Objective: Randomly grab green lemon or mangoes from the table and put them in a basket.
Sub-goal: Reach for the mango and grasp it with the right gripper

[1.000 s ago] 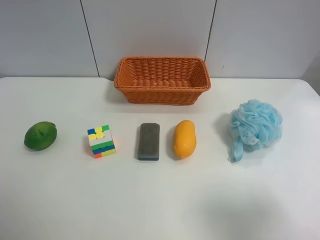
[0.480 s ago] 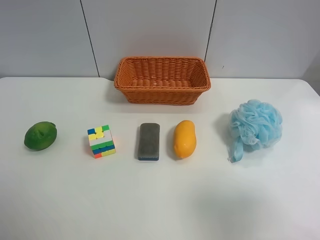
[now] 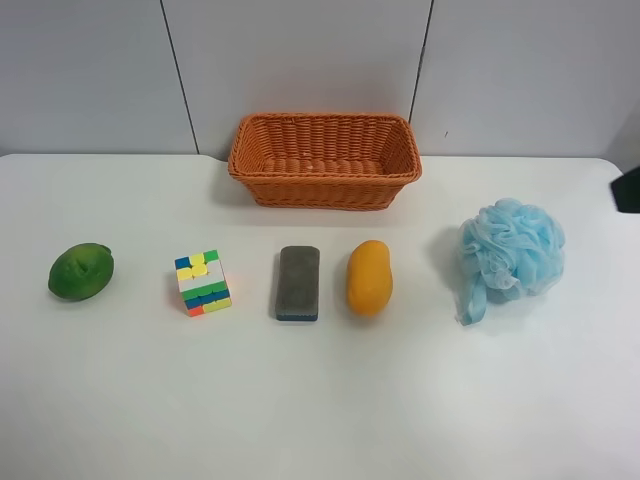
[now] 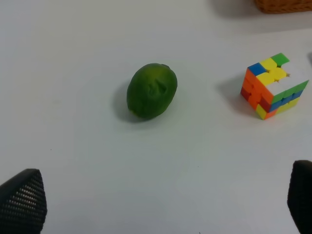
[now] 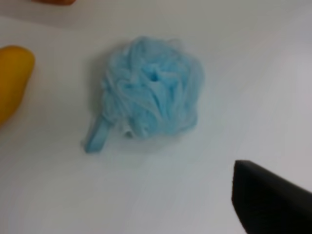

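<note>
The green lemon (image 3: 81,271) lies at the left end of the white table (image 3: 320,410). It also shows in the left wrist view (image 4: 152,90). The orange-yellow mango (image 3: 369,277) lies mid-table, in front of the empty wicker basket (image 3: 325,160). My left gripper (image 4: 161,202) is open and empty, a short way back from the lemon. In the right wrist view the mango (image 5: 12,80) is at the frame's edge. Only one dark finger (image 5: 268,204) of the right gripper shows there. A dark part of that arm (image 3: 628,190) shows at the exterior view's right edge.
A coloured puzzle cube (image 3: 203,282) and a grey eraser block (image 3: 298,283) lie between the lemon and the mango. A blue bath puff (image 3: 510,250) lies right of the mango, below the right gripper (image 5: 151,92). A grey wall stands behind the basket.
A dark part of an arm has come into the exterior view at the right edge. The fruits, the basket and the other objects have not moved.
</note>
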You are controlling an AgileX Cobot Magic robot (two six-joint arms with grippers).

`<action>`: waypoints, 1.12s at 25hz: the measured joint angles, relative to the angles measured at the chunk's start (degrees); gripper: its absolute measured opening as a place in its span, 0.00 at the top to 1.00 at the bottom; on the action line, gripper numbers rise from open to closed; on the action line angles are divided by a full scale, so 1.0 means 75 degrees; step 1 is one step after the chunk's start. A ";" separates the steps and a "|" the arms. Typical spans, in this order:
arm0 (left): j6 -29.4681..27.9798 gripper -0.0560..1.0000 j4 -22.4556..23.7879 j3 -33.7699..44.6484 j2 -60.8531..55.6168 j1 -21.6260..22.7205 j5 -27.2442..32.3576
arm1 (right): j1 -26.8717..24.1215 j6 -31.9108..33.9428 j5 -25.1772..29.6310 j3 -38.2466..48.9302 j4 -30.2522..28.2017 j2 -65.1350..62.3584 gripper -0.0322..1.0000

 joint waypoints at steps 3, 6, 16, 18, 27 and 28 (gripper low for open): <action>0.0000 0.01 0.0000 0.0000 0.0000 0.0000 0.0000 | 0.0795 0.0064 -0.0034 -0.0514 -0.0048 0.1240 0.01; 0.0000 0.01 0.0000 0.0000 0.0000 0.0000 0.0000 | 0.1408 0.0365 -0.0058 -0.0982 -0.0064 0.2399 0.01; 0.0000 0.01 0.0000 0.0000 0.0000 0.0000 0.0000 | 0.2311 0.1961 -0.0569 -0.1813 -0.0064 0.5366 0.01; 0.0000 0.01 0.0000 0.0000 0.0000 0.0000 0.0000 | 0.2429 0.2267 -0.0761 -0.1813 -0.0064 0.5858 0.01; 0.0000 0.01 0.0000 0.0000 0.0000 0.0000 0.0000 | 0.2606 0.3514 -0.1927 -0.1815 -0.0457 0.7371 0.01; 0.0000 0.01 0.0000 0.0000 0.0000 0.0000 0.0000 | 0.2606 0.3655 -0.2059 -0.1815 -0.0558 0.7496 0.01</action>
